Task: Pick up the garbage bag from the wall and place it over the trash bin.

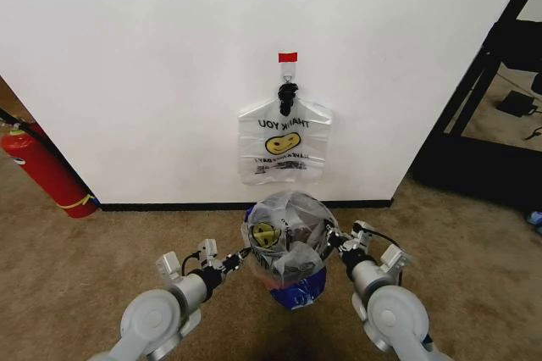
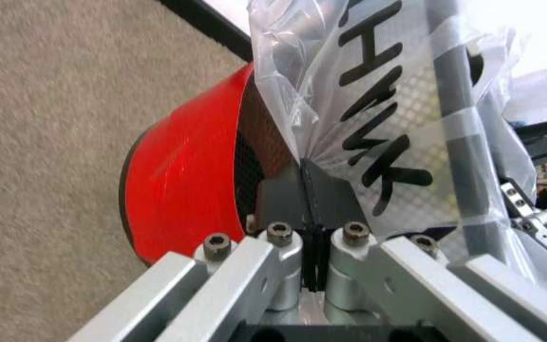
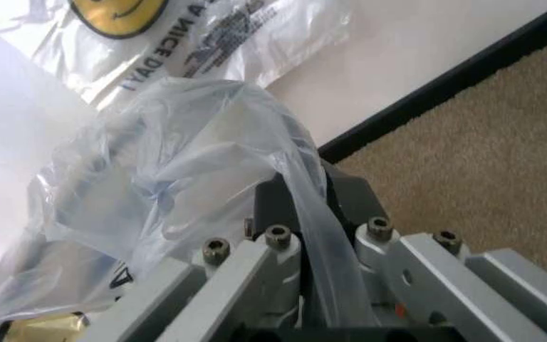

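Pinching the garbage bag (image 1: 288, 247) from both sides at lower centre, my left gripper (image 1: 241, 254) and right gripper (image 1: 333, 242) clamped on plastic over the trash bin (image 2: 183, 192).

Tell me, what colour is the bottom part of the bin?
Red. The base of the bin shows best in the left wrist view, under black mesh.

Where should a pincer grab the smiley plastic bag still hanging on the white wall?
Probably at the bunched black knot of handles just under the red hook, coming straight on from the front. There the thin translucent white bag on the wall is gathered into one firm bundle; lower down it hangs flat and slack against the white wall, giving little to pinch.
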You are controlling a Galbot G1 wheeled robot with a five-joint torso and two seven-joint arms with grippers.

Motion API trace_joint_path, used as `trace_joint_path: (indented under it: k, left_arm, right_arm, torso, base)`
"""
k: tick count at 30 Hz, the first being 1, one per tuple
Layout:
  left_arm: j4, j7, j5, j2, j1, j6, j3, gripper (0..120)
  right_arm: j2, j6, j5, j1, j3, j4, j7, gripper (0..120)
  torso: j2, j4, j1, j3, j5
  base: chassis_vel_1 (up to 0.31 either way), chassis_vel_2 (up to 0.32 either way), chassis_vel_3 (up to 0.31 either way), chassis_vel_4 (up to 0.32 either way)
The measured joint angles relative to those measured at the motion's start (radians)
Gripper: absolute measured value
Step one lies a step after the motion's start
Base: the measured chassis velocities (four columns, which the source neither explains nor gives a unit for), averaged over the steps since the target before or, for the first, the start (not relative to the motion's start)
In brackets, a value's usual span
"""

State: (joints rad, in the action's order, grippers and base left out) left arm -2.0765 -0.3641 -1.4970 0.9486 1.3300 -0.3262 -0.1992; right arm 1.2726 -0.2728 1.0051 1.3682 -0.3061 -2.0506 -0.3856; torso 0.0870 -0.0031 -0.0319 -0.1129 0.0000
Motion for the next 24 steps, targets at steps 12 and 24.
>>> trace_joint_path:
  k: [12,24]
  left_arm:
    - [-0.062,-0.038,0.105,-0.069,0.026,-0.035,-0.113,43]
    - [-0.197,-0.118,0.138,-0.191,-0.261,-0.145,0.109,51]
  right_arm:
    - [-0.018,0.011,-0.03,-0.018,-0.003,0.028,0.0,1]
    - [-0.012,0.041,-0.133,-0.015,0.013,0.036,0.025,1]
  torso:
    - [0.0,0.0002,0.0,0.0,-0.0002]
    - [0.0,-0.0007,0.0,0.0,-0.0001]
  base:
    - [0.0,0.0,0.0,0.0]
    - [0.0,0.0,0.0,0.0]
